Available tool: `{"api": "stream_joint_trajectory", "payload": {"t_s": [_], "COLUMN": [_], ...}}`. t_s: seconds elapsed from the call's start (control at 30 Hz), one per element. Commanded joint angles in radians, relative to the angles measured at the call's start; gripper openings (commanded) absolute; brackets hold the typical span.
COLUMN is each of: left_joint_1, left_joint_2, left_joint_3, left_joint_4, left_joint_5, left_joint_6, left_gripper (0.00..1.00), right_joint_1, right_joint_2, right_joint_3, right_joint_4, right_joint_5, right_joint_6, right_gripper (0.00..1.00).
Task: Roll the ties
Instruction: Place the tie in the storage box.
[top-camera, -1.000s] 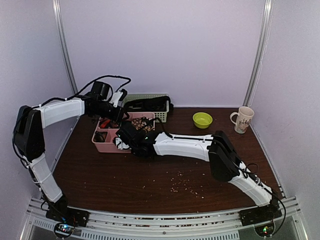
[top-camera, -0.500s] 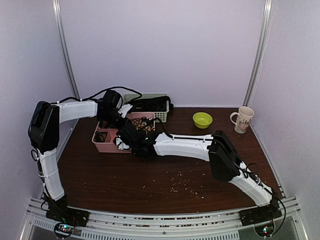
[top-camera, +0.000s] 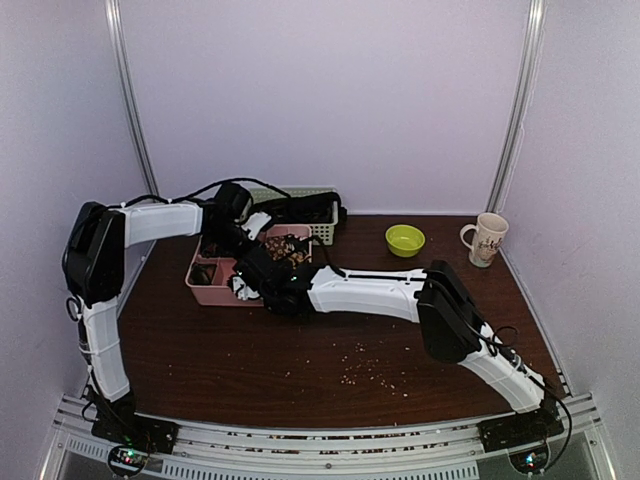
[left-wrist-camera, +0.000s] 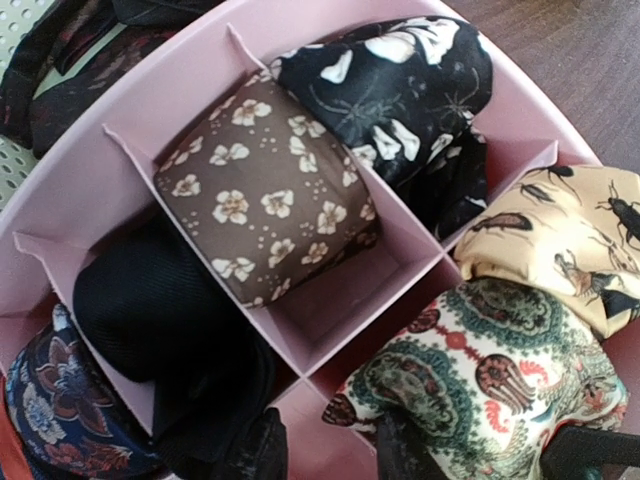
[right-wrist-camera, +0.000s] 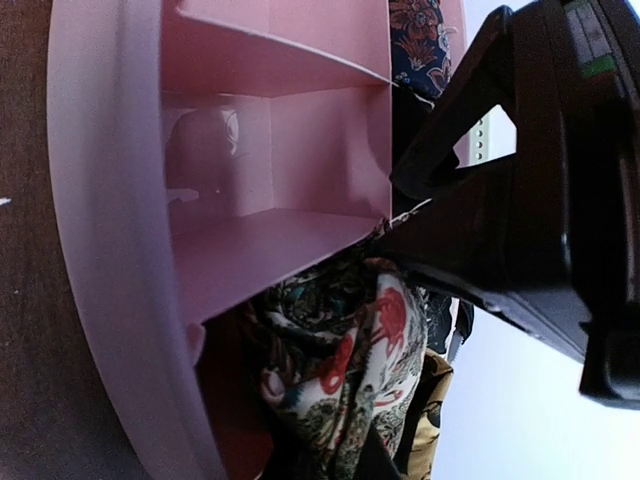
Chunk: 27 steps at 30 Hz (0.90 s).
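Observation:
A pink divided box (top-camera: 205, 287) holds several rolled ties. In the left wrist view these are a brown floral tie (left-wrist-camera: 265, 195), a black-and-white one (left-wrist-camera: 400, 80), a tan insect-print one (left-wrist-camera: 560, 240), a plain black one (left-wrist-camera: 150, 310) and a paisley tie (left-wrist-camera: 480, 385). My left gripper (left-wrist-camera: 325, 450) hovers open just above the box; one finger overlaps the paisley tie's edge. My right gripper (right-wrist-camera: 385, 455) reaches into the box from the front (top-camera: 250, 283) and looks shut on the paisley tie (right-wrist-camera: 350, 370), whose folds converge at its fingers.
A green basket (top-camera: 322, 232) with dark ties stands behind the box. A green bowl (top-camera: 405, 240) and a mug (top-camera: 487, 238) stand at the back right. Crumbs (top-camera: 370, 370) lie on the brown table. The left arm's body fills the right of the right wrist view.
My left arm has swung right and down from the box's back left corner to right above the box. My right arm has stayed at the box.

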Motion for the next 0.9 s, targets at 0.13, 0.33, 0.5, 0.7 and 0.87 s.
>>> {"api": "stream_joint_trajectory", "payload": {"t_s": [0.13,0.33,0.5,0.7,0.87], "left_joint_1": [0.005,0.019,0.024,0.043,0.047], "left_joint_2": [-0.075,-0.108,-0.130,-0.197,-0.247], "left_joint_3": [0.010,0.003,-0.002,-0.034,-0.056], "left_joint_4": [-0.027,-0.012,0.000,0.043,0.058], "left_joint_5": [-0.060,-0.064,-0.082,-0.088,-0.079], "left_joint_6": [-0.008,-0.025,-0.034,-0.052,-0.050], "left_gripper": [0.37,0.39,0.45,0.59,0.61], "right_joint_1": [0.001,0.006,0.008,0.014,0.026], "right_joint_2": [-0.082,-0.157,-0.203,-0.265,-0.332], "right_joint_3": [-0.058,-0.158,-0.226,-0.281,-0.336], "right_joint_4": [-0.009,0.054,0.107,0.170,0.218], "right_joint_5": [0.004,-0.004,-0.013,-0.036,-0.051], "right_joint_6": [0.028,0.016,0.009,0.013,0.018], "right_gripper": [0.27,0.43,0.52,0.66,0.79]}}
